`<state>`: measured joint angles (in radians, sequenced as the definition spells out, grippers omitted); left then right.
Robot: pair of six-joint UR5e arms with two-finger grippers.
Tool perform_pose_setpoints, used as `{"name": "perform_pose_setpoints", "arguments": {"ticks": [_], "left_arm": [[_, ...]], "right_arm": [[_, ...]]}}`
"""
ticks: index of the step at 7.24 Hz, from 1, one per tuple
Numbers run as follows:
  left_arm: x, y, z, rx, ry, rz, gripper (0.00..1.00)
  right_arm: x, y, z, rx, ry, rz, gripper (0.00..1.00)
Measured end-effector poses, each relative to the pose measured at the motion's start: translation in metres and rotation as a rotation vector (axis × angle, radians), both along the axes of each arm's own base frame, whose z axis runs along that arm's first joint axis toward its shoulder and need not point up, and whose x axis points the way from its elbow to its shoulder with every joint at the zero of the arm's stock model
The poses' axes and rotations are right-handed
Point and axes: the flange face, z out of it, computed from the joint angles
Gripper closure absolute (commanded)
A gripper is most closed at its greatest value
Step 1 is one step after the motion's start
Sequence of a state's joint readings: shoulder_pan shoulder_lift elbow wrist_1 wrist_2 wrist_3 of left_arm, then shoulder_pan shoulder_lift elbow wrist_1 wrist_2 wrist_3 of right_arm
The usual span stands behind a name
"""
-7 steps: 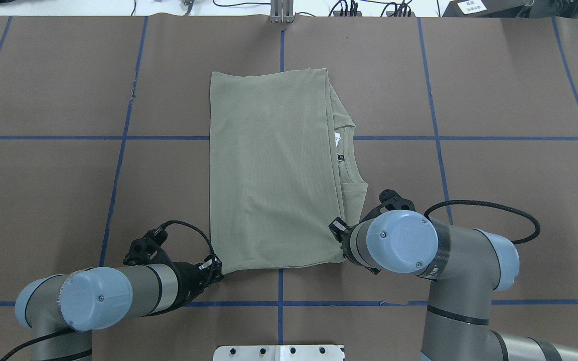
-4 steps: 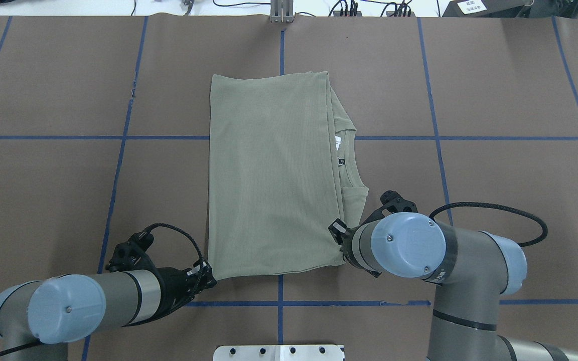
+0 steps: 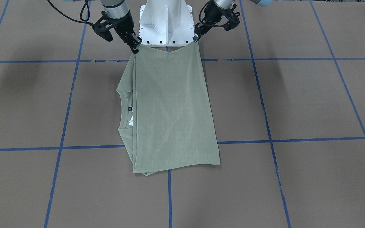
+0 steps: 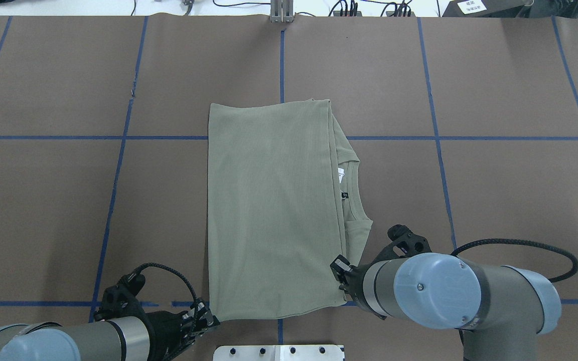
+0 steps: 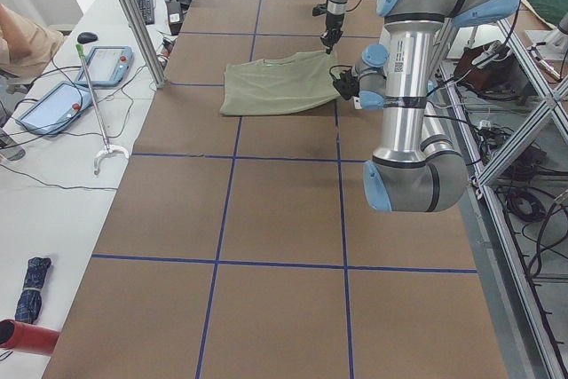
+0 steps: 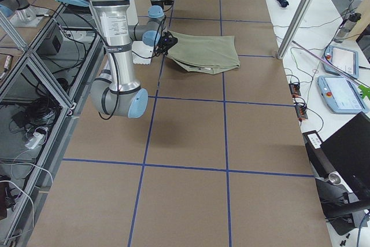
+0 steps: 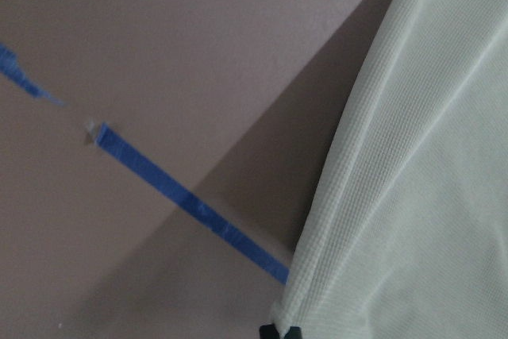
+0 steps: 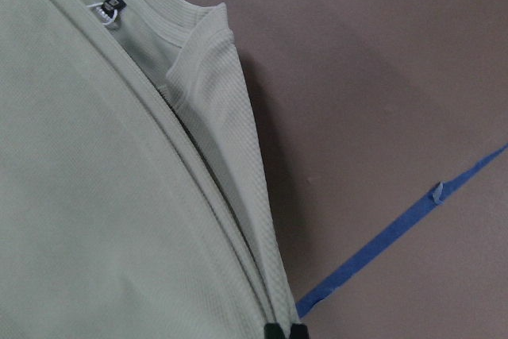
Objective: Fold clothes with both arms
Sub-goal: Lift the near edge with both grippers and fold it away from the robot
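Note:
The sage-green shirt (image 4: 274, 210) lies folded into a long rectangle on the brown table, its collar and white hang tag (image 4: 340, 175) peeking out on the right side. My left gripper (image 4: 207, 317) is shut on the shirt's near left corner. My right gripper (image 4: 343, 291) is shut on the near right corner, mostly hidden under its wrist. In the front-facing view the shirt (image 3: 169, 110) hangs between the left gripper (image 3: 197, 37) and the right gripper (image 3: 135, 49), its near edge lifted slightly. The wrist views show cloth (image 7: 413, 196) (image 8: 95, 196) pinched at the fingertips.
The white pedestal base (image 4: 279, 352) sits just behind the shirt's near edge. Blue tape lines (image 4: 118, 175) grid the brown table cover. A metal post (image 4: 281, 12) stands at the far edge. A side bench with tablets (image 5: 53, 104) lies beyond the table.
Both arms have drawn back toward the robot's base, dragging the shirt along the table toward the near edge. Both grippers keep hold of their corners.

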<state>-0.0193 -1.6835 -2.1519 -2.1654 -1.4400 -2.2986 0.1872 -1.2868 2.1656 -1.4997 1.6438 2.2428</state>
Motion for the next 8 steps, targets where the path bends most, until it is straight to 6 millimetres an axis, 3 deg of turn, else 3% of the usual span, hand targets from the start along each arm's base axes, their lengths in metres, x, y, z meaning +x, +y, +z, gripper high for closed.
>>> {"name": "perform_pose_setpoints", "arguments": {"ticks": [1, 2, 3, 5, 7, 8], "left_arm": [[-0.015, 0.000, -0.019, -0.001, 0.024, -0.004, 1.00], [-0.030, -0.010, -0.035, 0.014, 0.039, -0.017, 1.00], [-0.044, -0.034, -0.049, 0.056, 0.034, -0.038, 1.00], [-0.061, -0.102, -0.072, 0.187, -0.015, -0.086, 1.00], [-0.058, -0.177, -0.076, 0.265, -0.086, -0.130, 1.00], [-0.054, -0.212, -0.072, 0.290, -0.127, -0.151, 1.00]], "right_arm": [[0.013, -0.002, -0.006, -0.003, -0.020, 0.015, 1.00], [0.027, -0.019, -0.013, -0.003, -0.035, 0.053, 1.00], [0.042, -0.046, -0.020, -0.005, -0.049, 0.097, 1.00], [0.063, -0.122, -0.034, -0.017, -0.065, 0.152, 1.00], [0.062, -0.200, -0.038, -0.005, -0.036, 0.179, 1.00], [0.054, -0.226, -0.039, -0.001, -0.018, 0.189, 1.00]]}}
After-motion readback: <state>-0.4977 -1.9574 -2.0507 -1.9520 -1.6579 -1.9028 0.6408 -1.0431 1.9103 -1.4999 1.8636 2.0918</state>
